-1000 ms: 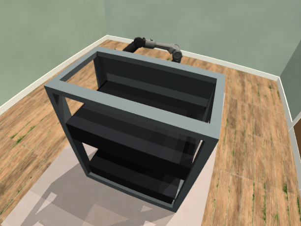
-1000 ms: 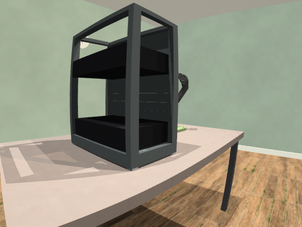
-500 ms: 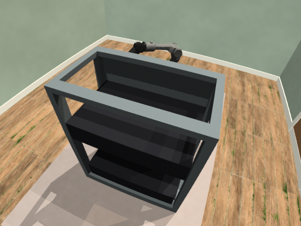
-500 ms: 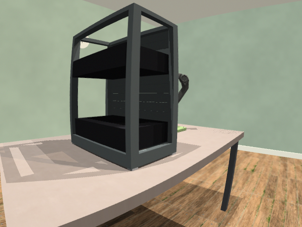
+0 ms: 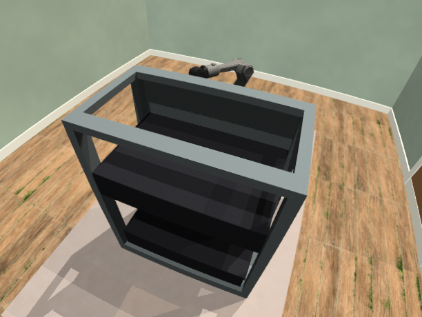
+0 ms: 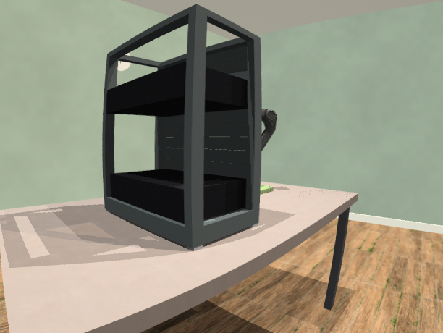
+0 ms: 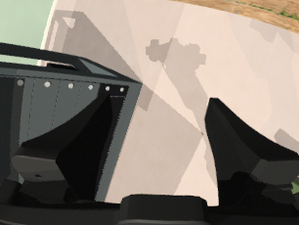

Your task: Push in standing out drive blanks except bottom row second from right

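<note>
The dark grey rack (image 5: pixel 193 156) (image 6: pixel 195 145) stands upright on the pale table (image 6: pixel 108 286) (image 7: pixel 182 41). The top and exterior views show it from behind, with black units on an upper level (image 6: pixel 155 92) and a lower level (image 6: pixel 152 195). The chassis front and its drive blanks are hidden there. My arm (image 5: pixel 224 67) (image 6: pixel 269 121) reaches down behind the rack's far side. In the wrist view my gripper (image 7: pixel 159 107) is open and empty. A grey rack face with a row of small pale dots (image 7: pixel 65 103) sits behind the left finger. I cannot tell which blanks stand out.
A small green object (image 6: pixel 266 189) lies on the table beyond the rack, near the arm's base. The table's right edge and a dark leg (image 6: pixel 336 260) show in the exterior view. Wooden floor and green walls surround the table.
</note>
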Available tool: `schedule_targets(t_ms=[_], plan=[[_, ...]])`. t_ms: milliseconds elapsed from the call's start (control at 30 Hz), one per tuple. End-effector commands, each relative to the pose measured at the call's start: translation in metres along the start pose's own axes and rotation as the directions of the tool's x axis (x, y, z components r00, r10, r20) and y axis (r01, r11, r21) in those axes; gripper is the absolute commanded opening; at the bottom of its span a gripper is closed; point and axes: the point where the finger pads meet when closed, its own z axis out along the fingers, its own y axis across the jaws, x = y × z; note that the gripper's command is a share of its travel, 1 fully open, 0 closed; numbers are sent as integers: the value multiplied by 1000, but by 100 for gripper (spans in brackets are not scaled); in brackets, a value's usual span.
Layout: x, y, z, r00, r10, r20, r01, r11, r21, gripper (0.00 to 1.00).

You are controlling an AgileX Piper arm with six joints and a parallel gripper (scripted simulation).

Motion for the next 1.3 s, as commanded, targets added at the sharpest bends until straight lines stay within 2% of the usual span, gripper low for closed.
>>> schedule_targets(t_ms=[0, 167, 233, 400, 733, 800, 1267], plan=[[8, 3, 1, 998, -54, -13, 54, 998, -9, 100], [34, 11, 7, 971, -231, -61, 229, 973, -40, 100], [34, 11, 7, 971, -231, -61, 229, 973, -40, 100], [60, 18, 11, 912, -399, -96, 391, 916, -84, 100], [109, 26, 13, 730, -672, -123, 648, 738, -187, 100], [109, 26, 13, 730, -672, -123, 648, 738, -187, 100], [161, 28, 10, 453, -887, -90, 835, 457, -307, 100]])
